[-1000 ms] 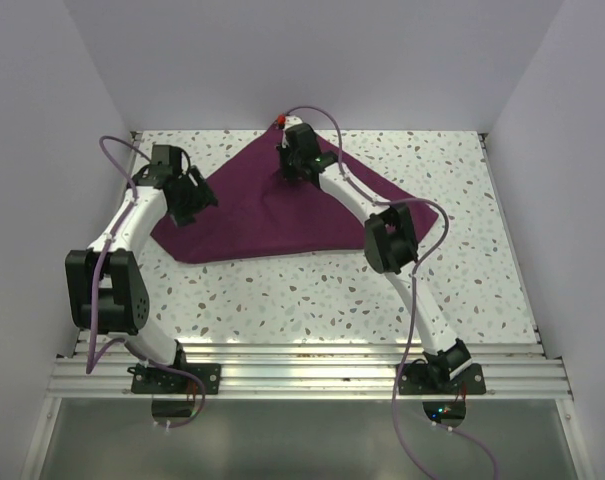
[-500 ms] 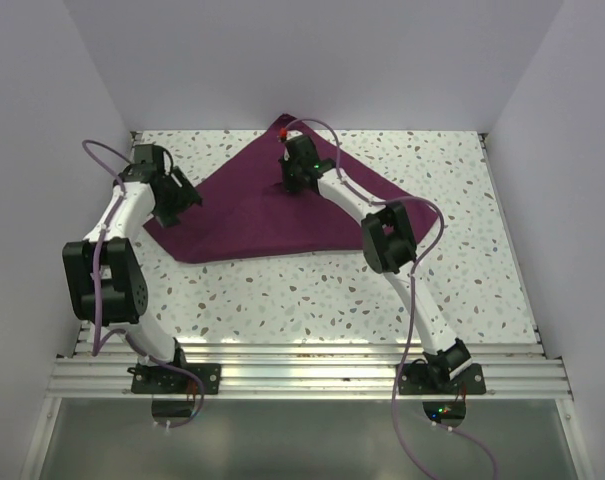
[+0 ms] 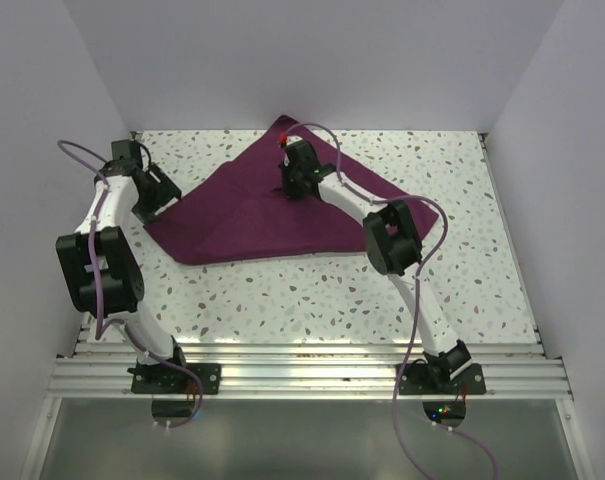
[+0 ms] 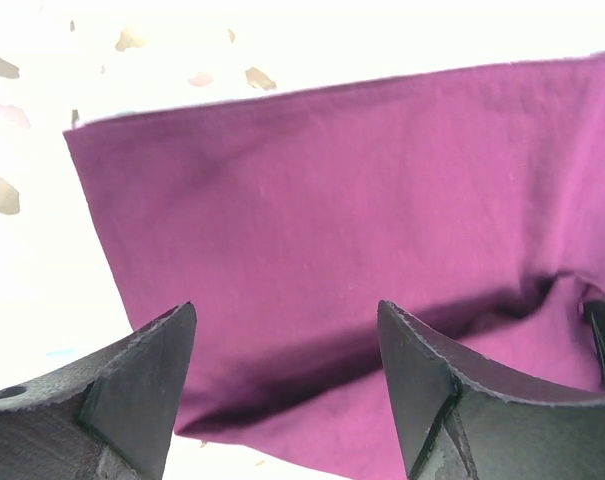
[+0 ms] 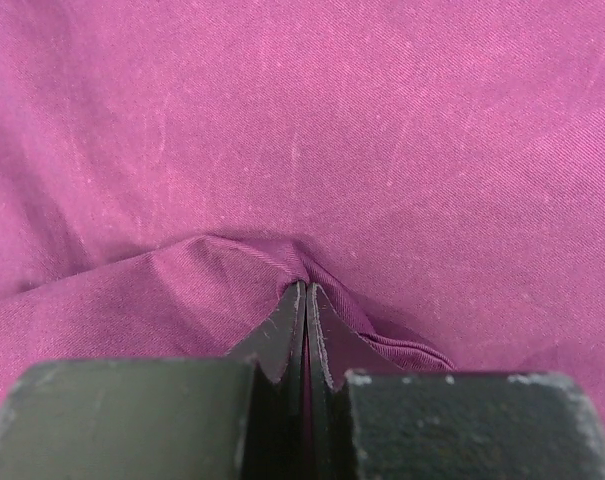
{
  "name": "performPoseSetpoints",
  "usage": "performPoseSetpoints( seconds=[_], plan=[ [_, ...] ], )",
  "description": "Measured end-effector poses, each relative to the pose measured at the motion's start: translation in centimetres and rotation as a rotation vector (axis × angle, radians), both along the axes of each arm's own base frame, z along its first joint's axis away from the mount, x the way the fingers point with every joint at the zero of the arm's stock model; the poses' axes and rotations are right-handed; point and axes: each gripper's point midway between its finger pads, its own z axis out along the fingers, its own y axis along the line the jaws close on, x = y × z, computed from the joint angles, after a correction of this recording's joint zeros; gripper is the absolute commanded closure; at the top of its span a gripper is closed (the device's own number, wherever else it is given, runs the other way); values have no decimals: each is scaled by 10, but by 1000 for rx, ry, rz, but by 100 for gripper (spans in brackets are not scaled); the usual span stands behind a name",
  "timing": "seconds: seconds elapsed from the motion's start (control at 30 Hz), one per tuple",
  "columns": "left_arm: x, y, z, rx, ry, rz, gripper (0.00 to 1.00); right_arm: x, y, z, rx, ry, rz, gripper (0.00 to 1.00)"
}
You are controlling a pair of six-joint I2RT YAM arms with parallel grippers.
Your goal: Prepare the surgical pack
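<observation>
Cloth (image 3: 244,215) sits pinched in my right claw (image 5: 304,292), probably to lay down a fold, while my left claw (image 4: 284,312) hovers spread near its corner.

The top camera sits high behind my bases (image 3: 177,378), looking down and forward over the whole table (image 3: 312,290) and cloth (image 3: 252,215). My left wrist camera looks past my left gripper (image 4: 285,312) at the cloth's edge and some table, close up; my right wrist camera, behind my right gripper (image 5: 305,292), is closer still, all cloth. All three share the cloth.
</observation>
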Motion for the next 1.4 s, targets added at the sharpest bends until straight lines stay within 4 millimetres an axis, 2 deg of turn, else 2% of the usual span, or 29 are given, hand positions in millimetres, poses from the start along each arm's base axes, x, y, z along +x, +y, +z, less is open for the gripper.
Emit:
performPoseSetpoints(
  seconds=[0.2, 0.3, 0.43, 0.57, 0.63, 0.73, 0.9, 1.07, 1.17, 1.27, 1.4],
  plan=[
    [1, 14, -6, -2, 17, 32, 23, -4, 0, 2, -6, 4, 7, 96],
    [1, 17, -6, -1, 16, 37, 23, -6, -1, 5, -22, 18, 14, 84],
    [1, 19, -7, -2, 20, 41, 21, -5, 0, 12, -30, 26, 17, 58],
    [-1, 25, -11, -1, 28, 50, 18, -8, -1, 13, -37, 39, 20, 47],
    [-3, 32, -15, 1, 38, 58, 14, -10, -3, 12, -43, 50, 19, 39],
    [-7, 48, -24, 8, 61, 72, 10, -14, -5, 14, -48, 66, 14, 34],
    [-13, 76, -49, 3, 114, 90, 10, -24, -10, 37, -41, 84, 12, 24],
    [-16, 81, -76, -26, 168, 75, 9, -27, -6, 71, 20, 69, 18, 25],
    [-16, 77, -82, -49, 175, 59, 11, -28, -3, 76, 60, 85, 24, 29],
    [-14, 76, -83, -61, 169, 53, 13, -30, -2, 77, 91, 112, 26, 52],
    [-13, 76, -82, -66, 162, 52, 13, -25, 4, 79, 136, 118, 6, 56]
  ],
)
